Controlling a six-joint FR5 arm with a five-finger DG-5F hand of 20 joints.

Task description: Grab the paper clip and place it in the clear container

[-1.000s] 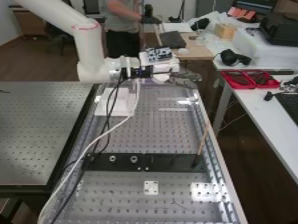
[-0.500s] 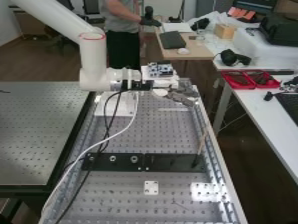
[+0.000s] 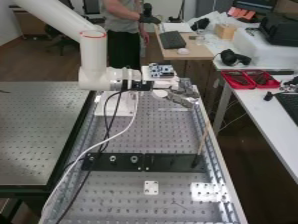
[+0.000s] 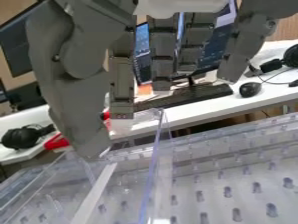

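Observation:
At the far end of the perforated bench, the dark grey hand hangs over the bench near its right edge. In the wrist view the fingers and thumb of the hand are straight or only slightly bent, with a gap between thumb and fingers. The clear container stands below them, its thin transparent wall rising close to the fingertips. The thumb's tip is over one side of the container, and whether it touches is hard to tell.
A black plate with round fittings crosses the bench, and a thin wooden stick leans at its right end. Loose cables run along the left. Beyond the right edge stands a white table with red trays.
The arm and hand have come lower and a little nearer in the high view. Over the last half second the arm has barely moved, while the fingers have shifted slightly.

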